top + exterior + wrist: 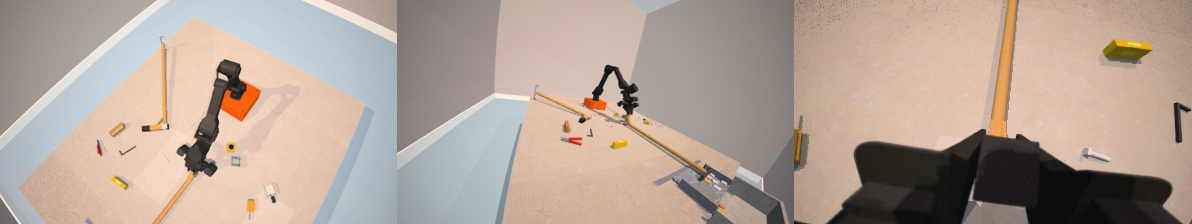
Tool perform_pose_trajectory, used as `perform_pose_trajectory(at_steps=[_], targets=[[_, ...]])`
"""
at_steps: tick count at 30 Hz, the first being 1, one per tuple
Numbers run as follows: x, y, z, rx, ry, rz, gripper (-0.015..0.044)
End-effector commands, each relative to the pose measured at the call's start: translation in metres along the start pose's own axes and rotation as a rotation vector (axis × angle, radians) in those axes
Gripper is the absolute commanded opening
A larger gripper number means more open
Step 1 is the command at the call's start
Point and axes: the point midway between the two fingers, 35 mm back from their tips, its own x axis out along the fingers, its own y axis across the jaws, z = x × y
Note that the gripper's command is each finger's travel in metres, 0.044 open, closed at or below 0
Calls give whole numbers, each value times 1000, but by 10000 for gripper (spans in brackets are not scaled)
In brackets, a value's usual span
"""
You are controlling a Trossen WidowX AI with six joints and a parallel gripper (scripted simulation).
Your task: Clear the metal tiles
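The top view looks steeply down from above the table (300, 136) (561, 176) (894, 75), the arm's orange base (250, 102) (595, 104) right of centre, the near table edge cropped. The exterior view faces the arm across the table from the catch-box end, the catch box (755, 191) nearest. The wrist view, closest, looks down past the gripper (194, 174) (629, 114) (998, 135) along the scraper handle (174, 201) (666, 147) (1004, 70); it shares the yellow block (119, 182) (619, 144) (1127, 49) with both others.
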Motion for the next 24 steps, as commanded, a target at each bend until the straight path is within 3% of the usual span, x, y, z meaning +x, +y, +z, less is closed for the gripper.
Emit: perform_pose_trajectory(at_steps=[1,24], targets=[[5,1,8,-2,-6,4,0],[25,0,36,-2,-9,4,0]])
